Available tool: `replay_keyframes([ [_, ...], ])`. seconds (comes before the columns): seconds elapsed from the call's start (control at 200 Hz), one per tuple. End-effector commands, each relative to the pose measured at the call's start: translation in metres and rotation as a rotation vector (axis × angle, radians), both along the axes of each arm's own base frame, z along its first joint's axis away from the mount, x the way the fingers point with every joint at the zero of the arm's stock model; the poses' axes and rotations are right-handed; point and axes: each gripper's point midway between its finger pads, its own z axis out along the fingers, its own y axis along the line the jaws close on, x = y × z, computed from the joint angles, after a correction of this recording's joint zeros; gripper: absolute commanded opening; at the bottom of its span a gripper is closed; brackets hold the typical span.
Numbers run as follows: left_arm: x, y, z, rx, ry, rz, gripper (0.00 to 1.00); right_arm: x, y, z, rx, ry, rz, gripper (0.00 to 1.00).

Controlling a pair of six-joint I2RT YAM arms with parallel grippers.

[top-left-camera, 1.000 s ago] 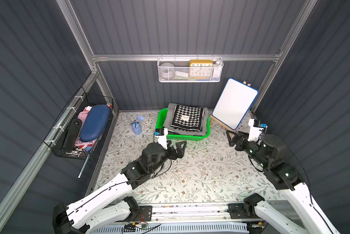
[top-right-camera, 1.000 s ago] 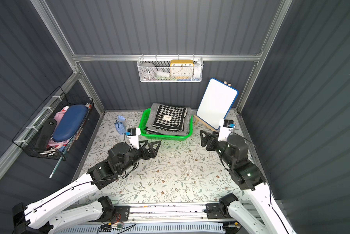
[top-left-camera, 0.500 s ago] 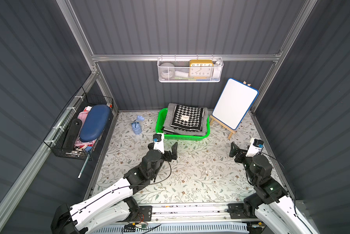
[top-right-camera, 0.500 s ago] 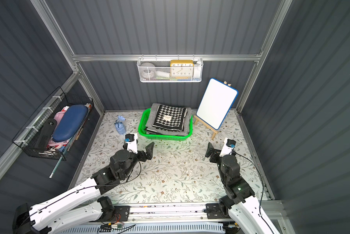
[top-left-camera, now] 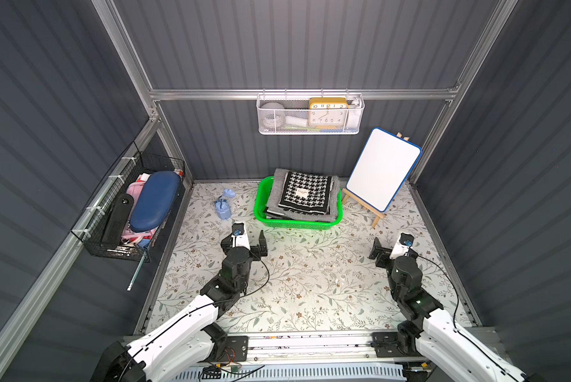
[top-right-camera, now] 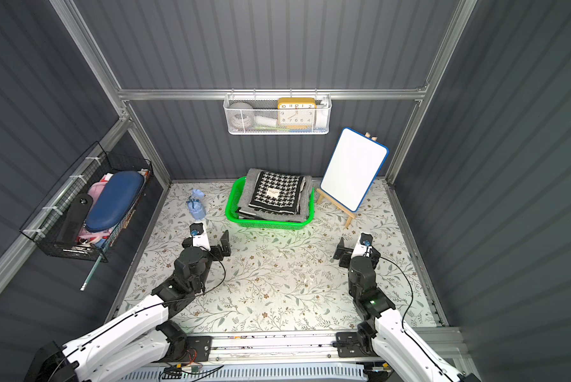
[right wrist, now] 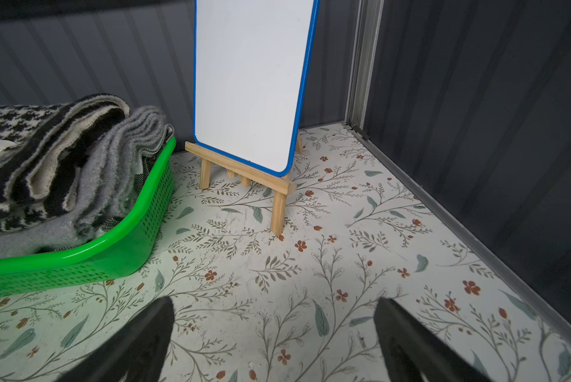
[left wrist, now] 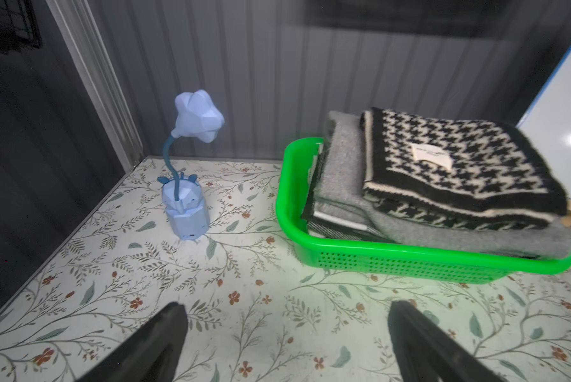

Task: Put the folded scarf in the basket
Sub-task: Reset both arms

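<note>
Plainly, left hand (top-left-camera: 244, 240) and right hand (top-left-camera: 391, 248) gape wide, empty, touching nothing above the table (top-left-camera: 310, 284). Ahead, between them, the basket (top-left-camera: 297, 223) holds the folded scarf (top-left-camera: 305, 195). Grey cloth (top-left-camera: 277, 198) beneath hides its floor; wrist views crop the fingers (left wrist: 165, 340).

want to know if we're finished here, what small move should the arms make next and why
Probably just draw both arms back to rest; nothing seems left to place. The folded scarf lies on the grey cloth stack inside the basket, and the left gripper and right gripper are both open, empty and clear of the basket.
</note>
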Motion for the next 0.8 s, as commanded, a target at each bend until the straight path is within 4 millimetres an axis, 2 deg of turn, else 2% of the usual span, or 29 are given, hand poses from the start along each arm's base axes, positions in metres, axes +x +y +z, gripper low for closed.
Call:
replay_keyframes([
  [0.0,0.017,0.009,0.007,-0.033,-0.022,-0.004,0.99,0.010,0.000,0.010,-0.097,-0.033,0.005,0.99],
  [0.12,0.038,0.032,-0.001,-0.029,0.016,0.043,0.99,0.023,-0.005,0.000,-0.118,0.002,-0.011,0.99],
  [0.27,0.055,0.060,-0.021,-0.023,0.068,0.120,1.00,0.039,-0.014,-0.019,-0.116,0.078,-0.052,0.99],
  [0.405,0.061,0.073,-0.032,0.021,0.049,0.123,0.99,0.049,-0.020,-0.035,-0.108,0.101,-0.070,0.99],
  [0.7,0.069,0.106,-0.060,0.023,0.060,0.187,0.99,0.062,-0.032,-0.031,-0.079,0.081,-0.091,0.99],
  [0.72,0.070,0.107,-0.061,0.022,0.058,0.190,0.99,0.064,-0.033,-0.039,-0.083,0.105,-0.091,0.99],
  [0.795,0.068,0.114,-0.068,0.020,0.041,0.205,0.99,0.067,-0.033,-0.040,-0.078,0.110,-0.079,0.99],
])
